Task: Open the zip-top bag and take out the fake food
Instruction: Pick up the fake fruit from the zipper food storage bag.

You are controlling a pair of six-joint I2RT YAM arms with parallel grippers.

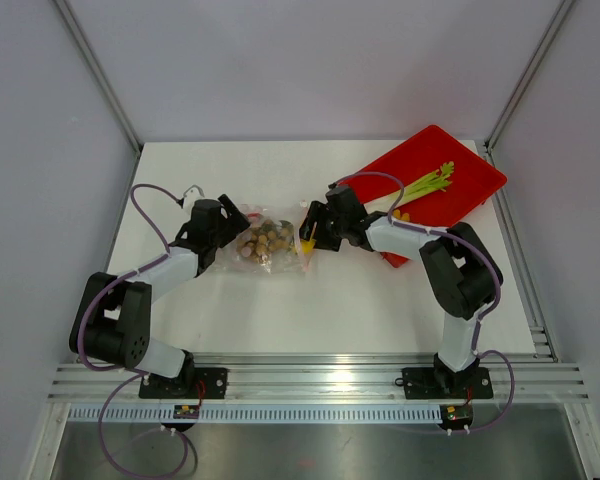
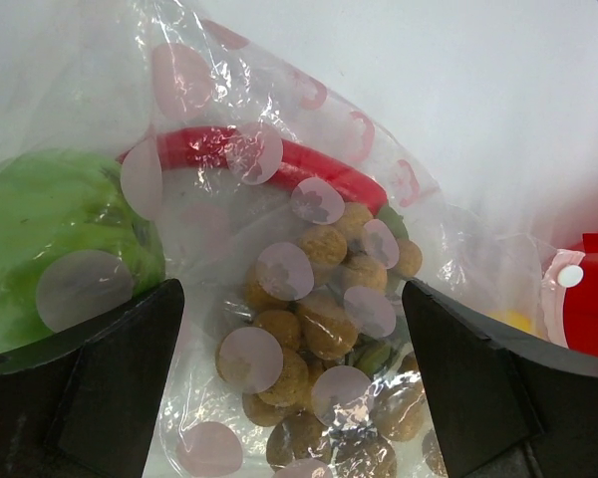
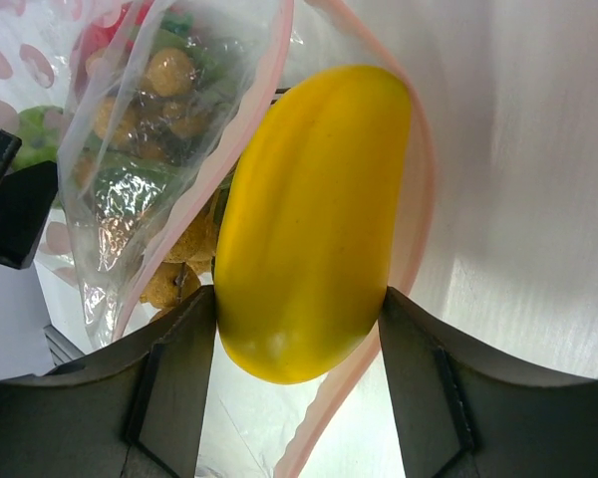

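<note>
Zip-top bag point(image 1: 268, 243) lies mid-table between the two arms. Its spotted, crinkled film blurs the contents: tan balls point(image 2: 324, 329), a green round fruit point(image 2: 50, 229) cut off at the left wrist view's edge, and a red curved piece point(image 2: 279, 159) too veiled to name. In the pink-edged mouth sits a yellow toy piece point(image 3: 309, 219), pinched on both sides by the right gripper point(image 1: 306, 240) jaws and screening the bag's depth behind it. Left gripper point(image 1: 238, 230) jaws stand spread wide astride the bag's other end, gripping nothing. The widest stretch of white table point(image 1: 280, 310) runs between bag and arm bases. The red tray point(image 1: 460, 170) with a celery stalk point(image 1: 425, 183) sits angled at the far right corner, its near end close to the bag's mouth.
</note>
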